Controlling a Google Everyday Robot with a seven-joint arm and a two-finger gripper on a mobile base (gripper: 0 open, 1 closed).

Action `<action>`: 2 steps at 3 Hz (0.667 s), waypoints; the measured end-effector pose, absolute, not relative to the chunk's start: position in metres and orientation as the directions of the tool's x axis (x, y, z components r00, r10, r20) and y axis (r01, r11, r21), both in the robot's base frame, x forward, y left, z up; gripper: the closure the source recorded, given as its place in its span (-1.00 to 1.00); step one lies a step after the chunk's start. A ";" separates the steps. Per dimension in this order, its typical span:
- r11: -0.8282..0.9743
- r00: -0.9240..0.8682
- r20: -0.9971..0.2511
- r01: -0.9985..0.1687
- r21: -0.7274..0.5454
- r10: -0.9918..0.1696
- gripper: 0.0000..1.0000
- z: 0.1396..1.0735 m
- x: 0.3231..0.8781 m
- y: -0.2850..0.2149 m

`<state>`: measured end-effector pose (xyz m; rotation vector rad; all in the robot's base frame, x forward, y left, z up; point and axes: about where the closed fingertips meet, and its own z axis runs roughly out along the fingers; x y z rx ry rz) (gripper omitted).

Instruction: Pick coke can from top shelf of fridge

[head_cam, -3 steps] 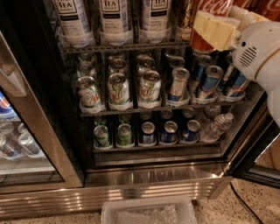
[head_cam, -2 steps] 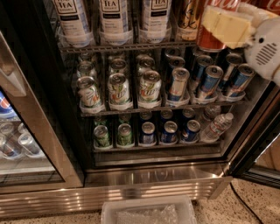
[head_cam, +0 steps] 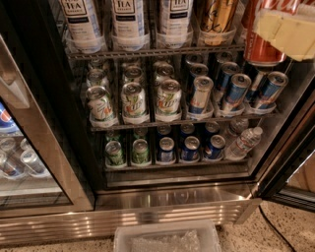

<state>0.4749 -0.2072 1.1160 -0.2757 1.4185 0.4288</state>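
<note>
At the upper right the gripper (head_cam: 284, 30) is reaching in from the right edge, its jaws clamping the coke can (head_cam: 261, 49) upright, in front of the right end of the top shelf (head_cam: 147, 51) of the fridge (head_cam: 172, 197). Against a second ago, gripper and can are sitting further right. The top shelf is carrying three tea bottles (head_cam: 81, 19) and one gold can (head_cam: 216, 15). The bottom rack is showing two green cans (head_cam: 114, 152), three blue cans (head_cam: 189, 147) and one plastic bottle (head_cam: 243, 142).

Top-right hand (head_cam: 284, 32) and its clasped coke can (head_cam: 261, 51) cut off at upper edge; tea bottles (head_cam: 128, 19) likewise
</note>
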 end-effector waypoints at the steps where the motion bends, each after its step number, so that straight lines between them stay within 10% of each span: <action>1: 0.885 0.028 -0.993 -0.456 0.089 0.115 1.00 1.098 0.472 -0.209; 2: 0.885 0.028 -0.993 -0.456 0.089 0.115 1.00 1.098 0.472 -0.209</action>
